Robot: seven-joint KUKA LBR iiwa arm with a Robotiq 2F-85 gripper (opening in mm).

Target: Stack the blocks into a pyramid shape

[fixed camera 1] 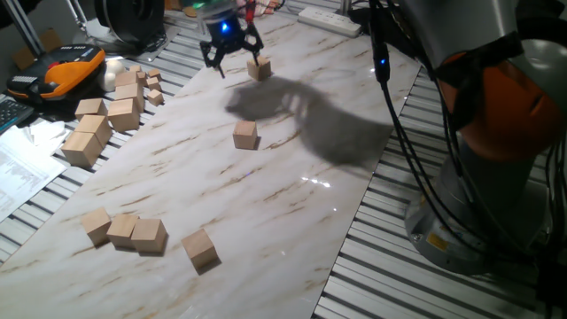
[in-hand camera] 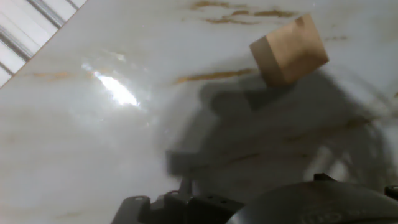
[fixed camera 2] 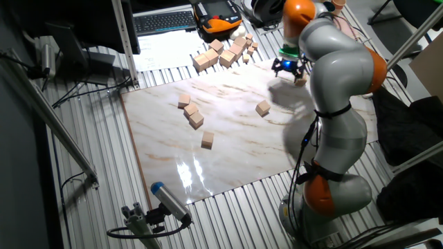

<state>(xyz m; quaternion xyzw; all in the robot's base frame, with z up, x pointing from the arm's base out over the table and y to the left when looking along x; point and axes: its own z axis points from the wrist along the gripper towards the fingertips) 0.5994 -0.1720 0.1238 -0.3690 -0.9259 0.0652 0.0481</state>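
Six small tan wooden cubes lie apart on the marble board (fixed camera 1: 292,221), none stacked. One cube (fixed camera 1: 259,68) lies at the far end, just right of my gripper (fixed camera 1: 234,55). It also shows in the hand view (in-hand camera: 289,50), upper right. My gripper hovers above the board beside it, fingers spread and empty. It also shows in the other fixed view (fixed camera 2: 289,67). A second cube (fixed camera 1: 245,135) lies mid-board. Three cubes (fixed camera 1: 122,230) sit touching in a row at the near left. Another cube (fixed camera 1: 201,248) lies right of them.
A pile of bigger pale wooden blocks (fixed camera 1: 106,115) and tiny cubes (fixed camera 1: 152,89) lies off the board's left edge on the slatted table. An orange device (fixed camera 1: 66,71) and papers sit beyond. The arm's base (fixed camera 1: 496,177) stands at the right.
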